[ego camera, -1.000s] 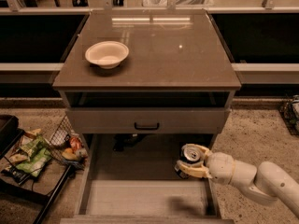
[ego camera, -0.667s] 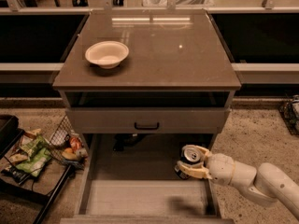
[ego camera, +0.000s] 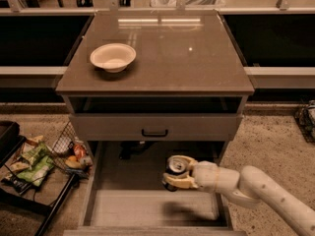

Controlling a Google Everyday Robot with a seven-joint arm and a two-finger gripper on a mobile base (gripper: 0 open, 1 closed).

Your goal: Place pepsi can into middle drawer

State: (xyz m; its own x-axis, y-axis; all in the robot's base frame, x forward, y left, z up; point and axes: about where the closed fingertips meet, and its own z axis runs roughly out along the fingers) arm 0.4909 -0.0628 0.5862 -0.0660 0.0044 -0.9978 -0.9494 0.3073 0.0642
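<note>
**Can held over the open drawer**

The pincer [ego camera: 169, 173] reaches in from the right, below the counter's [ego camera: 167, 58] front edge and nearer its front right corner than its left. Its two cream fingers [ego camera: 183, 182] are closed on the pepsi can [ego camera: 175, 166], one on either side. The can sits between them with its silver top tilted up toward the camera. Can and pincer hang above the right part of the middle drawer [ego camera: 142, 206], which is pulled out, its pale floor showing a shadow beneath them. Above it is a grey drawer front [ego camera: 113, 127] with a black handle. A white bowl [ego camera: 112, 57] stands on the counter near the left edge.
</note>
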